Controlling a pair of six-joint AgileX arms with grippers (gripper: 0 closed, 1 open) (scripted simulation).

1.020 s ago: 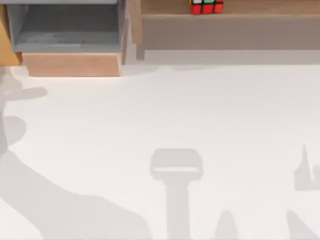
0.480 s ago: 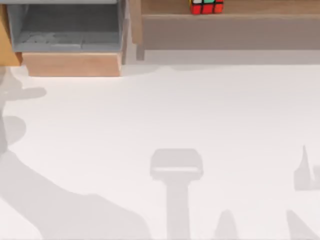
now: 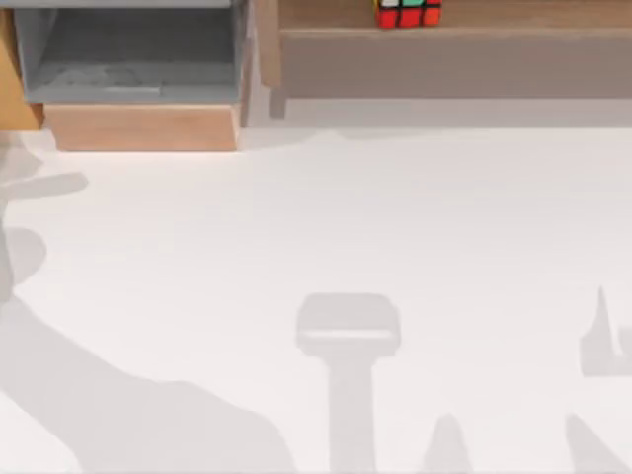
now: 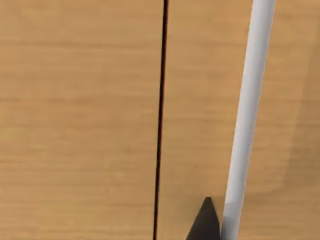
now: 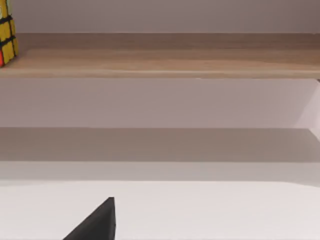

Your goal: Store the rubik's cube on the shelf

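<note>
Little has moved since the earlier frames: only the soft shadow at the left edge of the surface point(image 3: 326, 217) has crept a touch, and the rubik's cube point(image 3: 407, 13) sits where it did. It rests on the shelf point(image 3: 454, 61), at the far edge of the top view, just right of the wooden side post point(image 3: 267, 44) and well apart from the grey-lined drawer unit point(image 3: 128, 69) at the far left. From the right wrist view the cube point(image 5: 7, 33) stands on the light-wood ledge point(image 5: 165, 62), so the storing looks done.

As a judgement, the cube should be light, rigid and hard-edged, with smooth stickered faces that could slip under a weak pinch; two opposite flat faces, taken squarely across the middle, would be the place to hold it. Nothing grips it now.

One dark tip of the right end effector point(image 5: 97, 222) pokes into its wrist view, low over the surface and aimed at the shelf front; whether it is spread or pressed together I cannot tell. The left end effector point(image 4: 205, 222) likewise shows one dark tip, close against a wood-grain panel point(image 4: 80, 120), probably the side of the drawer unit, beside a pale rod point(image 4: 247, 120); its state cannot be told either.
</note>
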